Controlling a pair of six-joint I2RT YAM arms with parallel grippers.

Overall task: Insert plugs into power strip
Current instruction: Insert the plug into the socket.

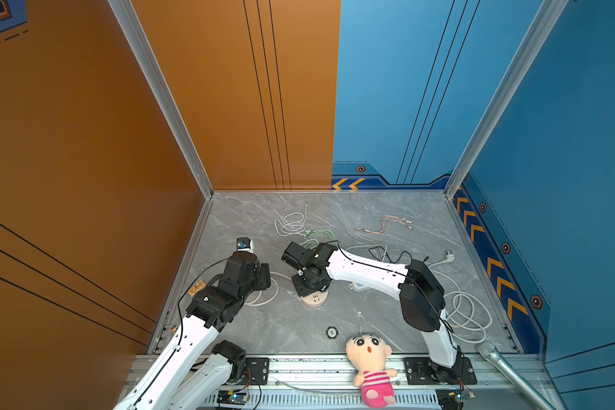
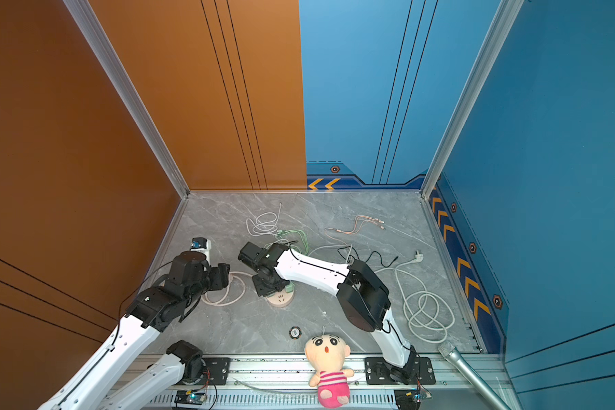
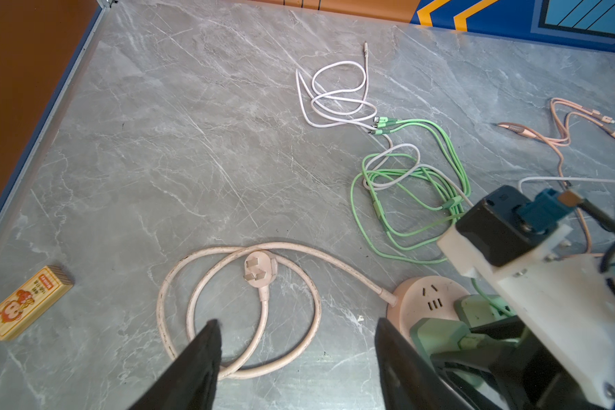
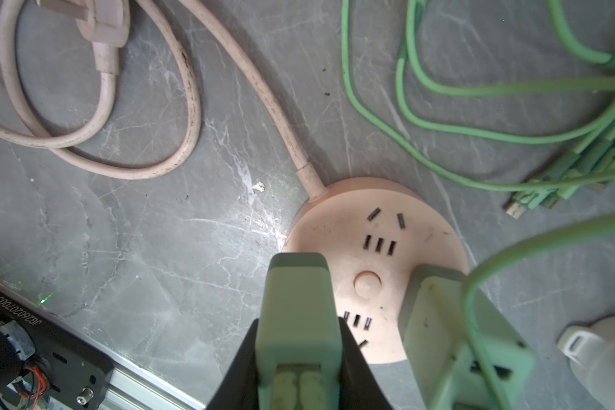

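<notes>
**Marble bench in a walled booth: green adapter poised at the round strip**

Orange wall [image 1: 86, 142] and blue wall [image 1: 423, 88] box in the grey marble bench [image 1: 352, 209], so everything lies within reach of the two arms. The right arm [image 1: 366, 271] stretches across to the middle, while the left arm [image 1: 192, 340] is folded near the orange side. A thick white cord [image 1: 471, 312] is looped by the blue wall, well apart from the work. The strip's own pink cord [image 3: 299, 255] coils on itself just beside it. Nothing pins the strip, so I'd guess it could slide under a push. Thin green cables [image 3: 412, 177] trail from the middle towards the back.

The power strip [image 4: 380, 227] is a round pink disc lying flat near the bench's middle, slots up. The right claw [image 4: 299, 339] pinches the held green adapter [image 4: 297, 294] by its flanks, with the body pointing down at the disc's rim. Its prongs are hidden, so I cannot tell whether they are seated. Gripping the sides leaves the cable end clear and should let the arm press straight down. A second green adapter [image 4: 451, 319] stands on the disc's other side and looks plugged in. One set of slots between them shows bare.

The left claw [image 3: 296, 324] hangs spread and empty above the pink coil, near enough to steady the strip if needed.
</notes>
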